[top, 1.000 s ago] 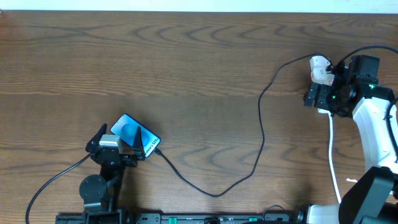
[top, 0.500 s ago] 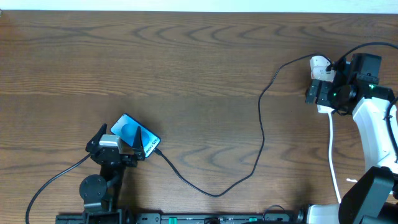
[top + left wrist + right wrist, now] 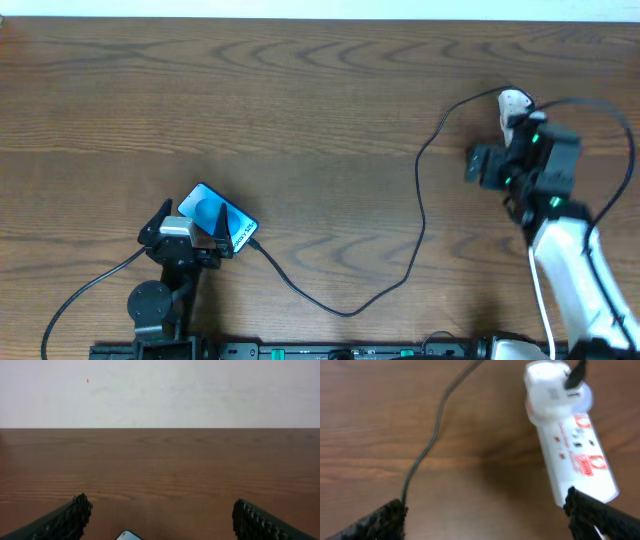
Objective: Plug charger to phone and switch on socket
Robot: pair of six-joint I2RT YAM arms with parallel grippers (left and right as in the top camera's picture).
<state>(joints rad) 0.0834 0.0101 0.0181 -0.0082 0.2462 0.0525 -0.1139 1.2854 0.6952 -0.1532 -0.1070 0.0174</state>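
Nearest, the left gripper [image 3: 161, 510] sits well above the phone [image 3: 212, 212] with its jaws spread wide, clear of it rather than clamping it. That makes sense, since the charger [image 3: 420, 210] already meets the phone's edge and looks plugged in. From there it loops slackly across the tabletop [image 3: 300, 100] to the far right. There the right gripper [image 3: 485, 502], also spread open, hovers just short of the socket [image 3: 570, 445], drawing back from it.

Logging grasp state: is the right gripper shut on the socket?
No, the right wrist view shows the right gripper with fingers spread wide, not clamping the socket.
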